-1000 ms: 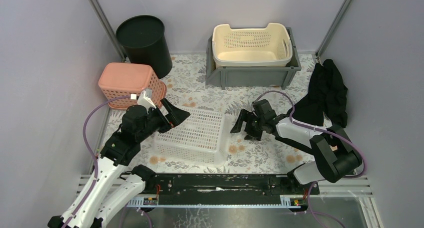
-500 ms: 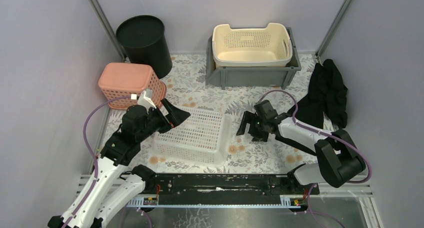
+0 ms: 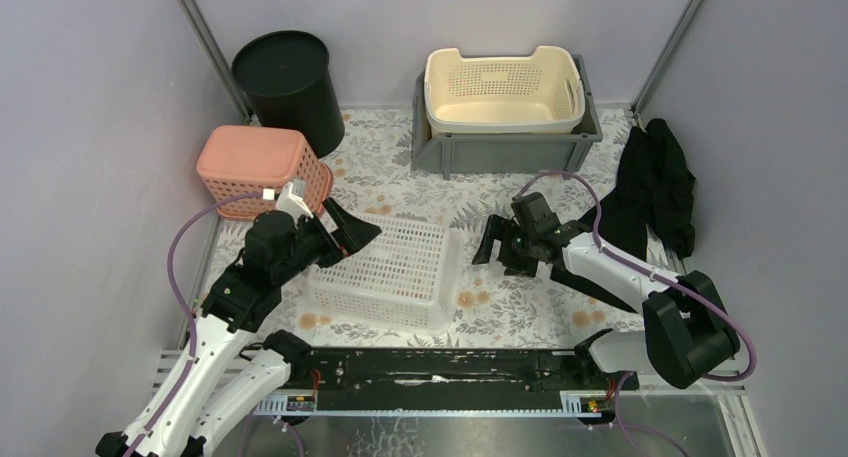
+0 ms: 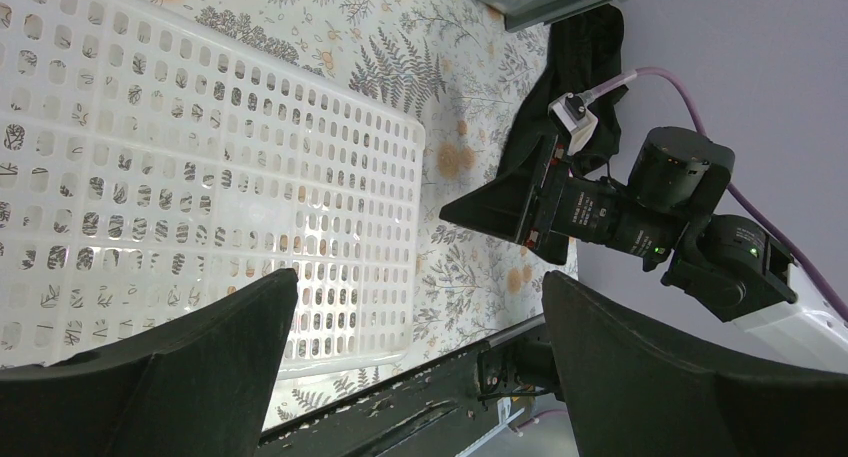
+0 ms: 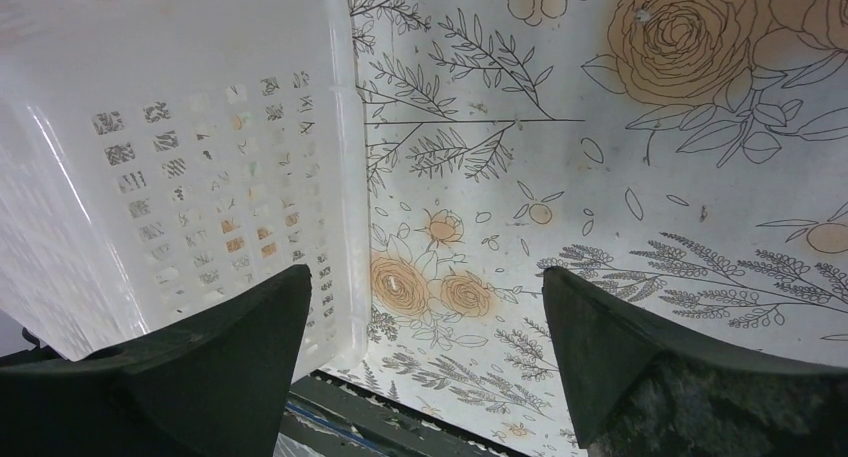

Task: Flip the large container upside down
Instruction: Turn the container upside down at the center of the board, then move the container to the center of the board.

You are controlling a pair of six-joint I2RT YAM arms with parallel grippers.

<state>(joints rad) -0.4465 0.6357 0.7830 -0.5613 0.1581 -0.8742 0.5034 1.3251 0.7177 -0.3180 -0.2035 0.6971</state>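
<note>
Clearly base-up, large container (image 3: pixel 385 267) (lengthwise left-right)

Left arm (image 3: pixel 197 362): white links, black joint housings.
Right arm (image 3: pixel 600 267): white link, bulky black joints.
Cables (image 3: pixel 171 262): purple, one looping along each arm.
Left claw (image 4: pixel 418 277): matte black wedge fingers.
Right claw (image 5: pixel 425 272): matching black wedges.
Wrist light (image 4: pixel 655 249): green dot on black housing.

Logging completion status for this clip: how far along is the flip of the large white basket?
Done, apparently: the white basket lies base-up on the table, rim down. In hand: nothing; the left gripper hovers over its left end with jaws open, and the right gripper sits beside it, jaws open, not touching. Left: only backing both grippers away.
</note>
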